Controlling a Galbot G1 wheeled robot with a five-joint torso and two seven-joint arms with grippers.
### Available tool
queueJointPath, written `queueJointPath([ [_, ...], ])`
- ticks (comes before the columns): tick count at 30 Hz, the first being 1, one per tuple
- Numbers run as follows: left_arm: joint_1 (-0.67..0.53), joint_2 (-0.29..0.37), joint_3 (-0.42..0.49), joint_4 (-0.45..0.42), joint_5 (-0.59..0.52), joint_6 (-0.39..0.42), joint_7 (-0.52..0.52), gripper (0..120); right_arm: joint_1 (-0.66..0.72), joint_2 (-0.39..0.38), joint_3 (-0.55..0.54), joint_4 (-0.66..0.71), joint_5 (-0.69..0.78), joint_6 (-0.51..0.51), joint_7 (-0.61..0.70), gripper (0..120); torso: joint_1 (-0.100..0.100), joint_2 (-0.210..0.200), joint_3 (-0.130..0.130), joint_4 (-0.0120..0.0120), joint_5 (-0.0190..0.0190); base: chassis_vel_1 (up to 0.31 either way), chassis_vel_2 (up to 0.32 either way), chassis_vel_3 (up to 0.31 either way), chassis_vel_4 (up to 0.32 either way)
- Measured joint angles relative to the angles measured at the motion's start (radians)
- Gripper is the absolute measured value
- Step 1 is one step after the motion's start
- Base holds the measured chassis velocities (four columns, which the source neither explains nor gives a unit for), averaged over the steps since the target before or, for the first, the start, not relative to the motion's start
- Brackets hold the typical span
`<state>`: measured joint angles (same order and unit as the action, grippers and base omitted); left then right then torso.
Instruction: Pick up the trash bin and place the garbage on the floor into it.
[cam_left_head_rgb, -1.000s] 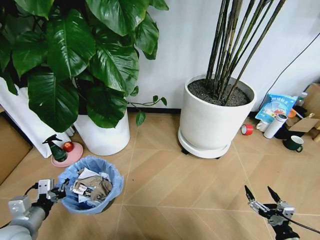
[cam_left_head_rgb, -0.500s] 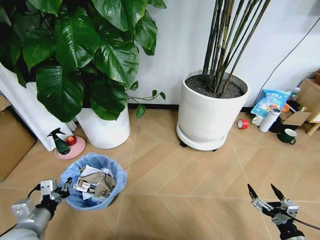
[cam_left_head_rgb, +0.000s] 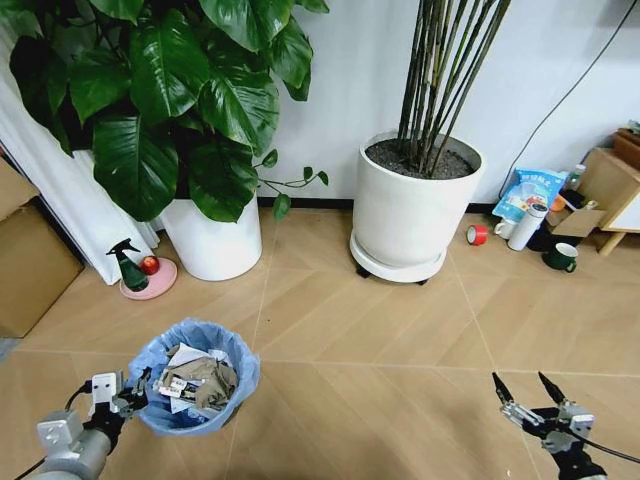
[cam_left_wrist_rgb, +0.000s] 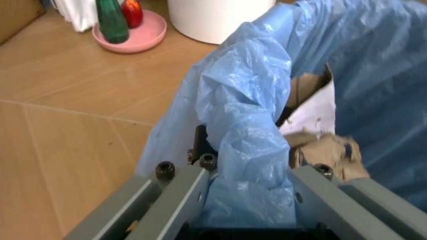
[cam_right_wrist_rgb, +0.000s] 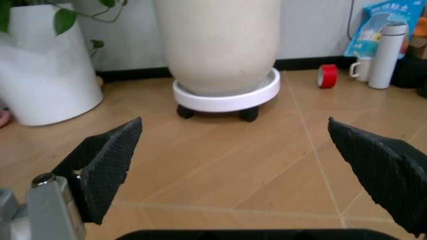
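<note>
Bin (cam_left_head_rgb: 195, 385) rim sits pinched in my left gripper (cam_left_head_rgb: 132, 392), garbage (cam_left_head_rgb: 195, 378) inside it; my right gripper (cam_left_head_rgb: 527, 396) hangs wide, well right of the bin.

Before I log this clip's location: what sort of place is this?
Probably an office or lobby corner: big white plant pots against a plain wall, cardboard boxes, and chevron wood-look floor.

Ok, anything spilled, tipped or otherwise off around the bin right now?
Nothing stands out. The trash bin sits level with the garbage inside its blue liner, the left end effector clamped on its rim. No litter shows on the floor. The right end effector hangs open and empty.
</note>
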<state>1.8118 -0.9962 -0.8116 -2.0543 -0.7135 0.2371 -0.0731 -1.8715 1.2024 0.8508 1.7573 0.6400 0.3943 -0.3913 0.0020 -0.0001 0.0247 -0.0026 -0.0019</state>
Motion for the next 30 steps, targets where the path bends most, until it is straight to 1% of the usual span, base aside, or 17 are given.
queueJointPath([
  [2, 0.007, 0.008, -0.008, -0.010, -0.008, 0.002, -0.001, 1, -0.001, -0.001, -0.004, -0.004, -0.006, 0.004, -0.005, 100, 0.000, 0.000, 0.000, 0.0001, 0.0003, 0.162, -0.143, -0.130, 0.144],
  [5, 0.034, 0.032, -0.043, -0.046, -0.043, 0.005, -0.001, 1, -0.004, -0.008, -0.013, -0.008, -0.019, 0.015, -0.017, 100, 0.000, 0.000, 0.000, -0.0003, 0.0003, 0.143, -0.152, -0.159, 0.150],
  [6, 0.034, 0.032, -0.043, -0.046, -0.043, 0.005, -0.001, 1, -0.004, -0.008, -0.013, -0.008, -0.019, 0.015, -0.017, 100, 0.000, 0.000, 0.000, -0.0003, 0.0003, 0.149, -0.156, -0.162, 0.148],
  [11, 0.082, 0.052, -0.110, -0.094, -0.078, 0.006, 0.002, 1, -0.013, -0.015, -0.018, -0.007, -0.026, 0.031, -0.027, 100, 0.000, 0.000, 0.000, -0.0002, 0.0002, 0.157, -0.160, -0.156, 0.156],
  [13, 0.088, 0.053, -0.118, -0.099, -0.081, 0.007, 0.002, 1, -0.014, -0.019, -0.018, -0.008, -0.026, 0.036, -0.030, 100, 0.000, 0.000, 0.000, 0.0002, -0.0003, 0.173, -0.148, -0.153, 0.178],
  [16, 0.095, 0.054, -0.123, -0.104, -0.083, 0.008, 0.002, 1, -0.015, -0.027, -0.016, -0.013, -0.022, 0.043, -0.036, 100, 0.000, 0.000, 0.000, 0.0003, 0.0004, 0.165, -0.155, -0.148, 0.156],
  [18, 0.100, 0.054, -0.120, -0.104, -0.076, 0.009, 0.001, 1, -0.016, -0.031, -0.015, -0.017, -0.016, 0.047, -0.039, 100, 0.000, 0.000, 0.000, -0.0004, 0.0001, 0.164, -0.173, -0.161, 0.161],
  [24, 0.086, 0.034, -0.127, -0.121, -0.087, 0.018, -0.016, 1, -0.011, -0.045, -0.014, -0.028, -0.002, 0.052, -0.046, 100, 0.000, 0.000, 0.000, 0.0000, 0.0001, 0.153, -0.164, -0.163, 0.157],
  [27, 0.082, 0.037, -0.131, -0.122, -0.092, 0.020, -0.021, 1, -0.010, -0.053, -0.014, -0.031, -0.001, 0.052, -0.046, 100, 0.000, 0.000, 0.000, 0.0002, 0.0000, 0.157, -0.148, -0.143, 0.183],
  [30, 0.082, 0.049, -0.127, -0.122, -0.093, 0.024, -0.026, 1, -0.001, -0.061, -0.019, -0.042, -0.001, 0.052, -0.046, 100, 0.000, 0.000, 0.000, -0.0002, 0.0003, 0.161, -0.171, -0.168, 0.156],
])
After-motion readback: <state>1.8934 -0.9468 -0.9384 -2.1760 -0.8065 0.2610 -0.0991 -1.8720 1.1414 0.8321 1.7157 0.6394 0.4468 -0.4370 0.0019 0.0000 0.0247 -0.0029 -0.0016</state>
